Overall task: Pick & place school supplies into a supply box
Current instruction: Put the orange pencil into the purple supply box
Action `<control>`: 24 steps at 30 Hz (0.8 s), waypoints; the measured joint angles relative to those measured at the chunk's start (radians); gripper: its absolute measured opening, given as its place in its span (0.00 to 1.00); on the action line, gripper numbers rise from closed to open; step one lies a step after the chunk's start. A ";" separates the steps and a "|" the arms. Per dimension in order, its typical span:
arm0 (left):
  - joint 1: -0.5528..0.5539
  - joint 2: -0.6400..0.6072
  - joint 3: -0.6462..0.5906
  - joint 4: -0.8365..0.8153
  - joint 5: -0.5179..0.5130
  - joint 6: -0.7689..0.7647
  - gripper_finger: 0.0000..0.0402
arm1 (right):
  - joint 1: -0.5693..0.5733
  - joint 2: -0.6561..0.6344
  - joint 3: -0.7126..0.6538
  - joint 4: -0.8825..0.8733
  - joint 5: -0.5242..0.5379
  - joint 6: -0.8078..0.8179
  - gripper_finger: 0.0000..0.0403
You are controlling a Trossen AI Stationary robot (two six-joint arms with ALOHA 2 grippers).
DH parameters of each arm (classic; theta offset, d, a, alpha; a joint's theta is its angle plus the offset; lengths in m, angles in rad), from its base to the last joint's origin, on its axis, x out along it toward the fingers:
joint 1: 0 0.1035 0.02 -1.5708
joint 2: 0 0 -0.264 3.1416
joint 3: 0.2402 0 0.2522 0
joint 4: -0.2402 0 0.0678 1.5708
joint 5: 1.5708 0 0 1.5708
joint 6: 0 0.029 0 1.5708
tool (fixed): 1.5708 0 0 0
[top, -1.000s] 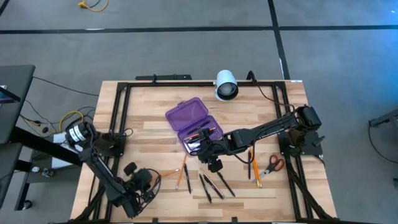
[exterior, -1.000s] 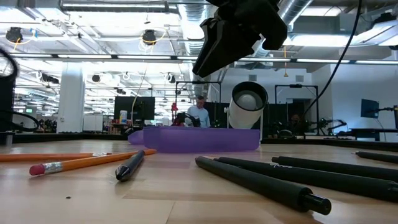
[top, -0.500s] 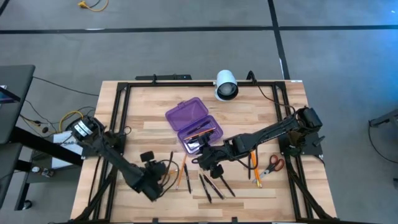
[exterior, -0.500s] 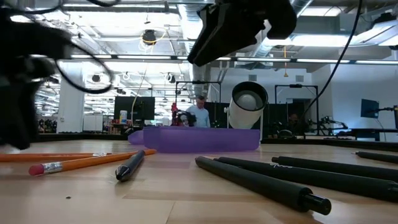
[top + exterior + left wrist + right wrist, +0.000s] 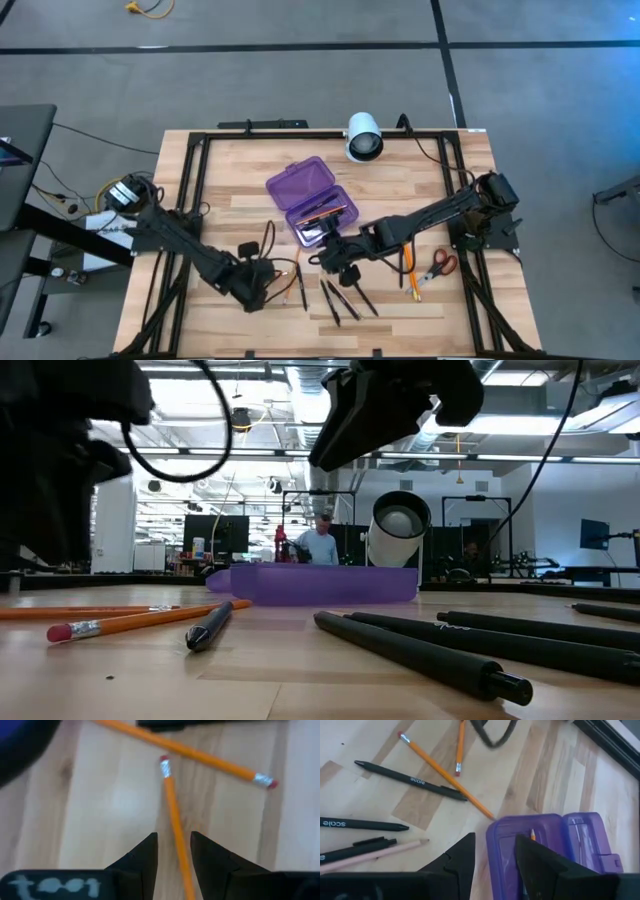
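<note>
Legible text appears in the wrist views only. A slim black plastic pen [image 5: 410, 780] lying on the light wooden table [image 5: 360, 750] carries white lettering along its barrel; it appears to read "scale", though the middle letters are uncertain. A second slim black pen [image 5: 360, 824], lying apart from the first, bears the same white word. In the left wrist view, pale markings show on a dark part at the picture's lower edge; they cannot be read.
</note>
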 joint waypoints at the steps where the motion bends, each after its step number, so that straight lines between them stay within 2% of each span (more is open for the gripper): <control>1: 0.011 0.000 -0.010 0.019 0.013 0.010 0.26 | 0.002 0.000 0.000 0.002 0.000 0.000 0.33; 6: 0.056 0.000 -0.058 0.035 0.035 0.006 0.26 | 0.014 0.000 0.000 0.000 -0.001 0.019 0.33; 13: 0.082 0.000 -0.137 0.231 0.097 0.025 0.26 | 0.020 0.000 0.000 -0.023 -0.001 0.026 0.33; 24: 0.095 0.000 -0.140 0.243 0.096 0.019 0.26 | 0.010 0.000 0.000 -0.020 -0.001 0.030 0.33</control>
